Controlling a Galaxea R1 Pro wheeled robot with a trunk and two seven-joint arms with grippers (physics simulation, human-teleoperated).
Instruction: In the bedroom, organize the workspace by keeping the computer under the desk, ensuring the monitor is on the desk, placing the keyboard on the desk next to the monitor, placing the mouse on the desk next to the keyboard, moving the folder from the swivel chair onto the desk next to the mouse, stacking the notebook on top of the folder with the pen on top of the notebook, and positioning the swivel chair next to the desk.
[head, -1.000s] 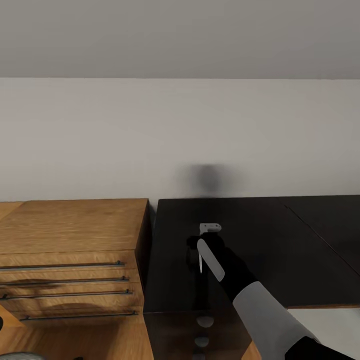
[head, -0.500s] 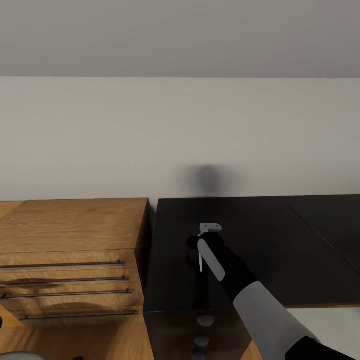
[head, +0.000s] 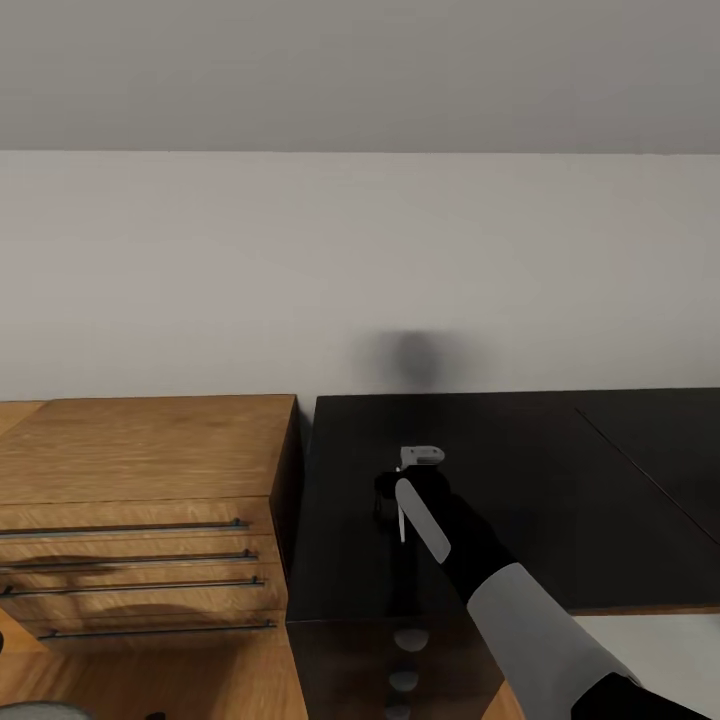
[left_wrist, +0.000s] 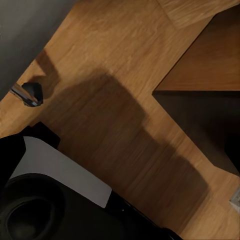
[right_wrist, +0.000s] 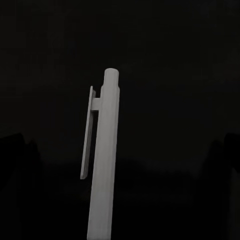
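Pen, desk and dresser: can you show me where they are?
pen (right_wrist: 104, 165), right wrist view, on its white barrel.
desk (head: 520, 480), head view, on its bare black top.
dresser (head: 140, 450), head view, on its wooden top.

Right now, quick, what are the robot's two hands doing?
Right gripper: open around the white pen, above the black desk.
Left gripper: cannot be told; its wrist view looks at the wood floor.

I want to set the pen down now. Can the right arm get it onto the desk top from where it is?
Probably yes. The right gripper already hangs over the desk with the pen between its open fingers, not held, and the black top beneath looks bare.
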